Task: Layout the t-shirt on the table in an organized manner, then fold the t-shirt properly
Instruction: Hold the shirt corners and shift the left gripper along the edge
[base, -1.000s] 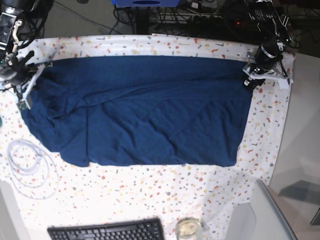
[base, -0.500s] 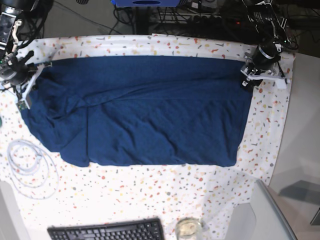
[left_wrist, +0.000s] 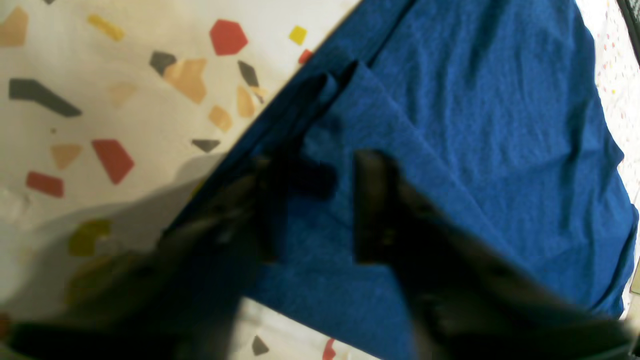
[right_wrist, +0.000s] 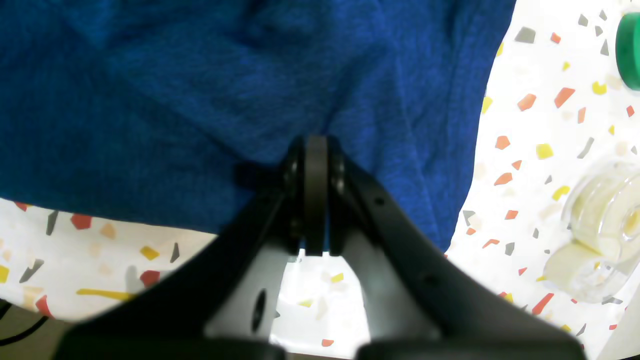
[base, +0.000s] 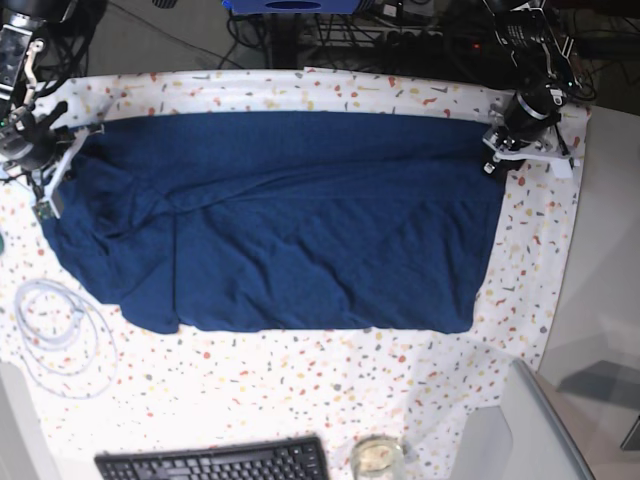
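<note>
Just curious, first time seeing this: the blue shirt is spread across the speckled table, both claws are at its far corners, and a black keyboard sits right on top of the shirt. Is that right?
Not quite. The keyboard lies on the table at its near edge, apart from the t-shirt, as the base view shows. The rest stands: the left gripper and right gripper are at the far corners.

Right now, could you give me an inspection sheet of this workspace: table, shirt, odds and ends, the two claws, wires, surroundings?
Surface: table under a white speckled cloth.
Job's things: t-shirt, dark blue, spread wide, wrinkled, bunched at one end.
Clutter: black keyboard, glass jar, clear tape dispenser.
Grippers: right gripper shut on the t-shirt's edge; left gripper at the opposite corner, fingers astride the fabric, blurred.
Cables: white cable coil on the table; dark wires behind it.
Surroundings: grey floor, dark equipment beyond the far edge.
</note>
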